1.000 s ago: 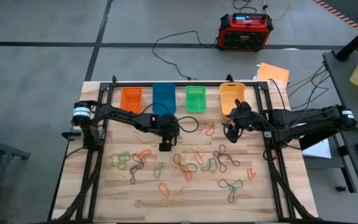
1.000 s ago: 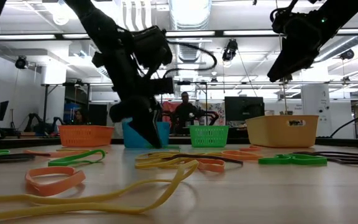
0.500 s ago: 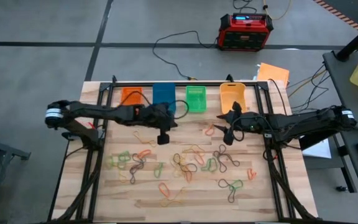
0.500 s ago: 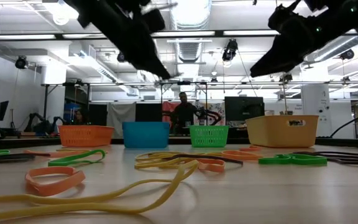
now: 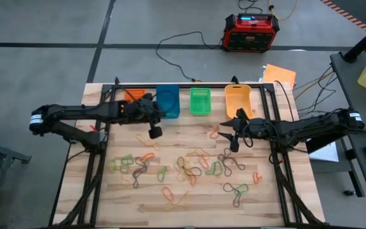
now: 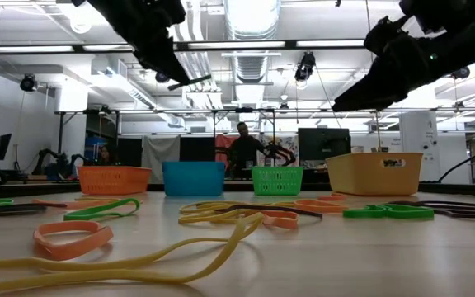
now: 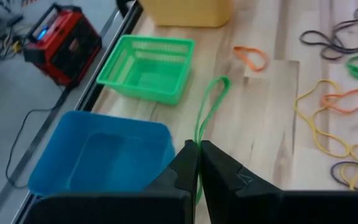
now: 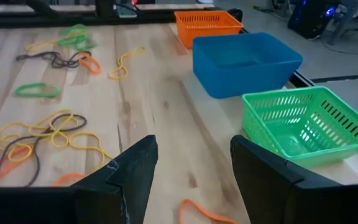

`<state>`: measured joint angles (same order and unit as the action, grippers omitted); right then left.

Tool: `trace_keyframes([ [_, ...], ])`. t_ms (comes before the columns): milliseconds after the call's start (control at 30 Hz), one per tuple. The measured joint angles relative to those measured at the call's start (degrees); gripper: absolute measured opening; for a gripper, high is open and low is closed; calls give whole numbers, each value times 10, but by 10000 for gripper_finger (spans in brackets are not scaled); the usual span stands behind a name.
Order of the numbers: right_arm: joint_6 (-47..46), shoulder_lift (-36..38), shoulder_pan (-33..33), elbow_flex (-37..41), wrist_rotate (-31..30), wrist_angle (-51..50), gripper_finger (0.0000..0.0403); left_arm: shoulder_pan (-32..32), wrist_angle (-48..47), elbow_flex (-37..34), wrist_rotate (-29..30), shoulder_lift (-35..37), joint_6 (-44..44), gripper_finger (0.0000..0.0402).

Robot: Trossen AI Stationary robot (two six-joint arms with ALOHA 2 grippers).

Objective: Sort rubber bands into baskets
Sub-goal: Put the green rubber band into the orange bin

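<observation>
The left end effector [image 7: 197,163], raised off the surface, pinches a limp green rubber band [image 7: 207,112] that dangles beyond its fingertips near the blue basket [image 7: 101,152]. It's featherlight and floppy, so a firm nip anywhere along the loop suits it. The right end effector [image 8: 191,165] hovers spread.

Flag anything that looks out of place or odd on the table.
Nothing stands out. The rubber bands lie loose on the table, awaiting sorting, and the baskets stand upright in a row.
</observation>
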<state>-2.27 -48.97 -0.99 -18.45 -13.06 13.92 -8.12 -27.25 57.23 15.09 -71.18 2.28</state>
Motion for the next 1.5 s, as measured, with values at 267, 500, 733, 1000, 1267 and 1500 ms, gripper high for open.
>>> trace_keyframes([
  [267, -7, 0, 0, 1, 0, 1, 199, -55, -28, -1, 0, -11, 0, 0],
  [500, -7, 0, 0, 1, 0, 1, 199, -147, -68, -1, -9, -19, -17, 0],
  [733, -7, 0, 0, 1, -4, 1, 199, -240, -135, -2, -11, -20, -27, 0],
  [1000, -7, 0, 0, 1, -4, 1, 199, -333, -153, -23, -1, -20, -61, 0],
  [1267, -14, 0, 0, 1, -5, 1, 199, -364, -142, -100, 24, -20, -117, 0],
  [1500, -17, 0, 0, 1, -5, 1, 199, -364, -118, -138, 26, -20, -114, 0],
])
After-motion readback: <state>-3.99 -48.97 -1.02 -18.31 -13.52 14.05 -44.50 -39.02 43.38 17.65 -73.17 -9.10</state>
